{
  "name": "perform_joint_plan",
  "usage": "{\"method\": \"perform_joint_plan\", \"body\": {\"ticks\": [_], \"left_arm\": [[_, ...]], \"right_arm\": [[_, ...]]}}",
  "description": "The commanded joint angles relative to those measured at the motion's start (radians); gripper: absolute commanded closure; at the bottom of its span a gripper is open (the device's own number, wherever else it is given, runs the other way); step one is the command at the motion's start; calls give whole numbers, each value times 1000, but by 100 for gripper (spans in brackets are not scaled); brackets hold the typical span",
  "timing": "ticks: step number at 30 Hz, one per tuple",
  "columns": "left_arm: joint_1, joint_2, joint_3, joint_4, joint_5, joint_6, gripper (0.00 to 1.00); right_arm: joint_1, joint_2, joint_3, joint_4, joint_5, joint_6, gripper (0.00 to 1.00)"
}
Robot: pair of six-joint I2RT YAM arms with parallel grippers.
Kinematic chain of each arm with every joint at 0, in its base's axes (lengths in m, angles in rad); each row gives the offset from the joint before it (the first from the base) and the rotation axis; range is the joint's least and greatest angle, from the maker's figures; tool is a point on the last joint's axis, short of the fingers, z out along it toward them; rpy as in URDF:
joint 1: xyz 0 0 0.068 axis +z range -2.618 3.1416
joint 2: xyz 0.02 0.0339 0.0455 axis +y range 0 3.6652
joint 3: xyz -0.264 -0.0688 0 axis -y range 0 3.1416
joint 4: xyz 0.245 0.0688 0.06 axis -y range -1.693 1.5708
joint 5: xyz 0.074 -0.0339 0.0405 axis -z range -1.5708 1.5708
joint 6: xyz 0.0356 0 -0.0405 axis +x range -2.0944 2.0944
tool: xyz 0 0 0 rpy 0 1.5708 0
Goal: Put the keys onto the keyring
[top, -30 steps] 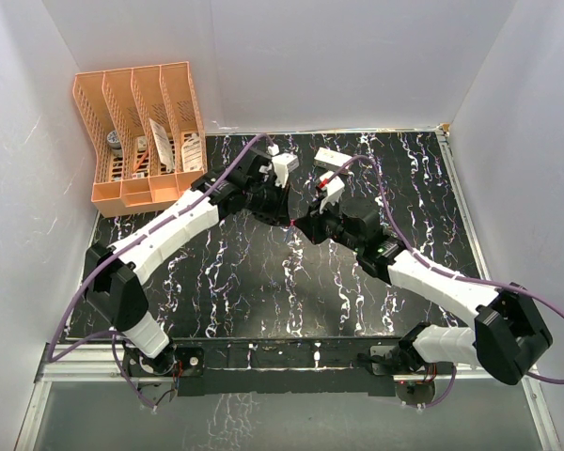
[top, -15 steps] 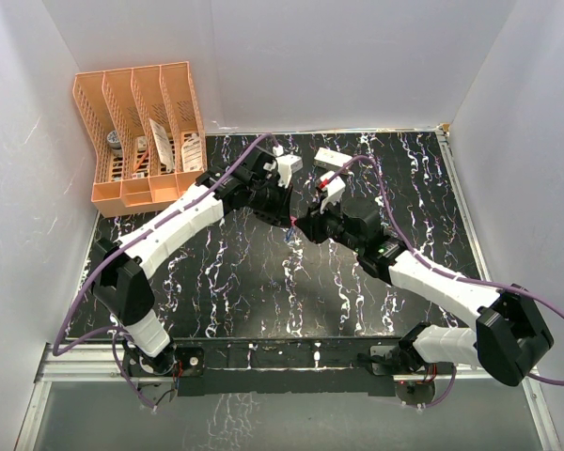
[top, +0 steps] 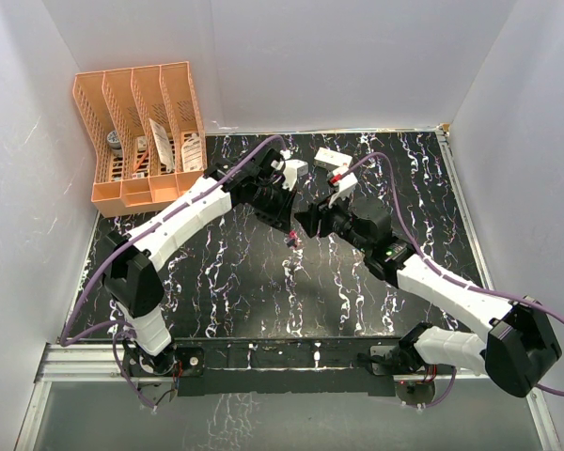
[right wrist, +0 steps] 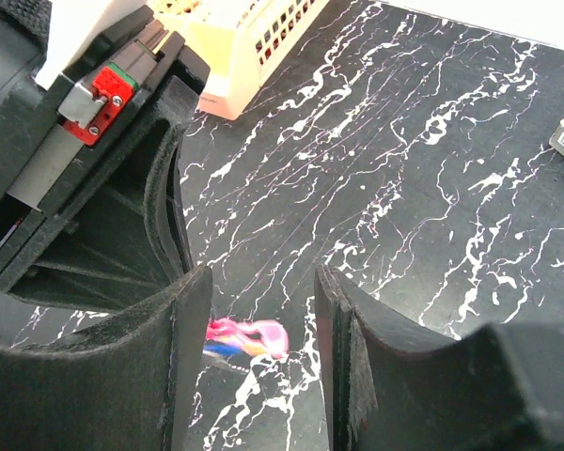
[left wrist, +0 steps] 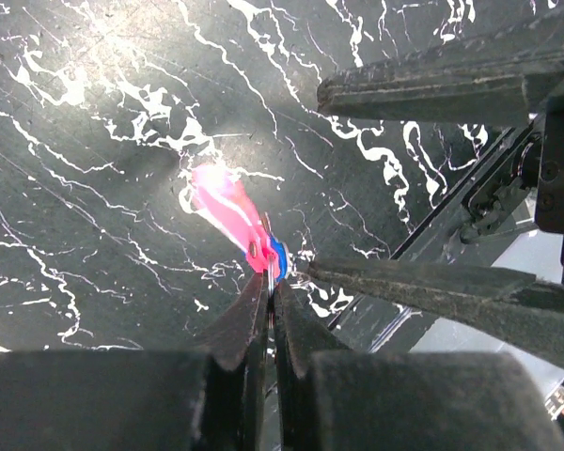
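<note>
The left hand is pinched together on the thin metal ring holding the keys, one pink, one blue-headed. They dangle just beyond its fingertips above the counter. The right hand stands apart, flanking them, likely leaving their weight to the left.

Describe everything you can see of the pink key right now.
The pink key is a slim, glossy magenta strip, plastic-looking and blurred in the left wrist view. A small hole sits near one end, where the blue key overlaps it. The shut left hand appears to pinch the ring through that hole, so the key slants out over the black marbled table. The right hand is open beside it, not touching. Only a thin edge of the ring is discernible.
</note>
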Motion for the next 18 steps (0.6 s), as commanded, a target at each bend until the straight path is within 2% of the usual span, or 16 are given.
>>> {"method": "perform_joint_plan", "body": {"ticks": [1,5,7,18], "left_arm": [[-3,4,71,-116,19,40,100],[-3,2,84,-146,12,67,100],[-3,1,87,-157,15,82,100],[-3,10,103,-176,24,106,100]], "right_arm": [[-15,-37,-15,63,-11,28,54],[-61,-62,-72,108,-85,76,45],[-92,-74,-108,163,-147,111,44],[-123,-28,-103,204,-315,210,53]]}}
